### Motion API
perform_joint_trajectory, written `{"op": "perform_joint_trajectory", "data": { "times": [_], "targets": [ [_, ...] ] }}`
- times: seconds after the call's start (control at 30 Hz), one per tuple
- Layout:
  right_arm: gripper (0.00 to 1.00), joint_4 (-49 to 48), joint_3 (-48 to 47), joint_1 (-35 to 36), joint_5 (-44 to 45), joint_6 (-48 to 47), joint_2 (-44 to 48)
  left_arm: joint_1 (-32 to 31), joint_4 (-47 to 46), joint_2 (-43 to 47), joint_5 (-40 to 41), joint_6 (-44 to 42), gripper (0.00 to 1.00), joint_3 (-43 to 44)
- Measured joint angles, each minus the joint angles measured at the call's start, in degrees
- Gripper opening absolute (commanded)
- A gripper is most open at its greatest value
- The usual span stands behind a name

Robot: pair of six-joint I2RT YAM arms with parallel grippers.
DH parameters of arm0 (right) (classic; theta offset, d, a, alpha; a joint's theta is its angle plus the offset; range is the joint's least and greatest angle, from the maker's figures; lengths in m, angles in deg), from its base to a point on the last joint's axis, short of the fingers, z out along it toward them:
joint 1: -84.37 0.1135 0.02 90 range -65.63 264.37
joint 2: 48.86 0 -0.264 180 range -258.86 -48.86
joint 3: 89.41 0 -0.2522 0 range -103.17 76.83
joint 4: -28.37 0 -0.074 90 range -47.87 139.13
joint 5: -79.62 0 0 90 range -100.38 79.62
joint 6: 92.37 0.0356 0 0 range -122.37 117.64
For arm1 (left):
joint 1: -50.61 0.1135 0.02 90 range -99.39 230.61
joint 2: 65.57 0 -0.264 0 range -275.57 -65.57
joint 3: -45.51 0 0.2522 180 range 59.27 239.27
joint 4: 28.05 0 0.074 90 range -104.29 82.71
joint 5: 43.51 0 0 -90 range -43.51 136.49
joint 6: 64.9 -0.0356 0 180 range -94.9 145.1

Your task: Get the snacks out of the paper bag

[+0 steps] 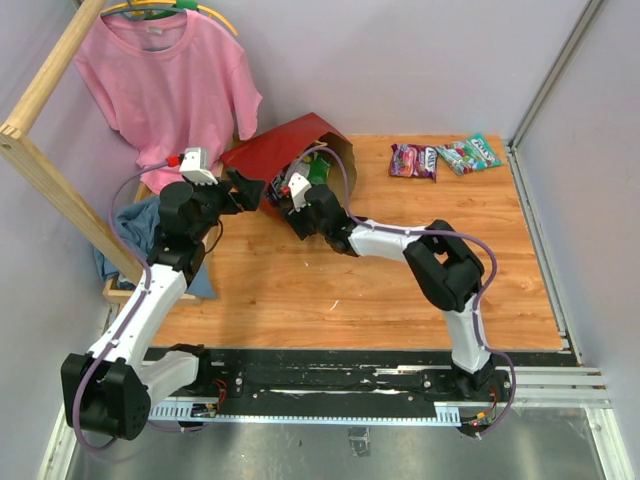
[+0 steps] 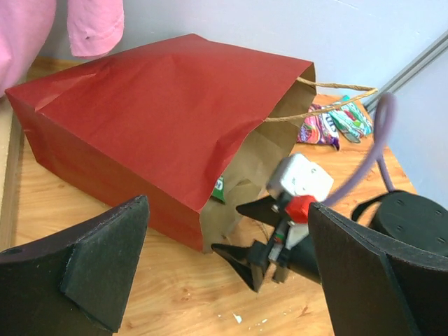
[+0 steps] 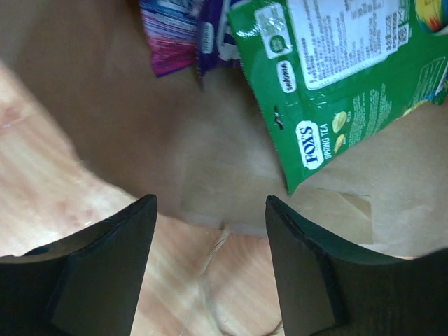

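The dark red paper bag (image 1: 275, 150) lies on its side at the back of the wooden table, mouth toward the right. My right gripper (image 1: 287, 190) is at that mouth, open, with nothing between its fingers (image 3: 105, 273). In the right wrist view a green Fox's packet (image 3: 336, 84) and a purple packet (image 3: 189, 35) lie on the brown inside of the paper bag (image 3: 105, 91), beyond the fingertips. My left gripper (image 1: 250, 192) stands wide open just left of the mouth, empty. From the left wrist, the paper bag (image 2: 154, 119), a bit of green packet (image 2: 219, 187) and the right gripper (image 2: 227, 227) show.
A purple packet (image 1: 413, 160) and a green packet lie on the table at the back right. A pink T-shirt (image 1: 170, 80) hangs at the back left by a wooden frame (image 1: 50, 170). A blue cloth (image 1: 135, 230) lies at the left edge.
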Motion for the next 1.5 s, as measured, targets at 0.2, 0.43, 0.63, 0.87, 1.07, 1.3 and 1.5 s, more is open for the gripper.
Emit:
{"op": "perform_joint_trajectory", "data": {
  "times": [0.2, 0.43, 0.63, 0.87, 1.07, 1.3, 1.5],
  "targets": [
    [0.62, 2.43, -8.68, -2.10, 2.82, -1.36, -8.13, 0.28, -0.26, -0.81, -0.79, 0.59, 1.00, 0.00],
    [0.62, 9.46, -21.31, -3.30, 5.97, -4.46, -16.33, 1.11, -0.24, -1.16, -1.86, 1.70, 1.00, 0.00],
    [0.52, 17.59, -32.06, -3.37, 6.71, -6.51, -20.72, 2.16, -0.22, -1.29, -3.45, 2.51, 1.00, 0.00],
    [0.26, 24.13, -38.07, -3.63, 6.29, -9.84, -23.69, 2.40, -0.07, -1.33, -4.57, 2.69, 1.00, 0.00],
    [0.01, 24.65, -36.15, -5.35, 2.51, -10.08, -22.38, 2.64, 0.26, -1.33, -4.76, 2.67, 1.00, 0.00],
    [0.01, 19.19, -19.71, -6.67, -0.70, -7.89, -9.79, 2.95, 0.48, -1.49, -4.94, 2.67, 1.00, 0.00],
    [0.01, 17.18, -10.12, -6.75, -2.89, -5.05, 1.92, 2.97, 0.70, -1.70, -4.98, 2.67, 1.00, 0.00]
  ]
}}
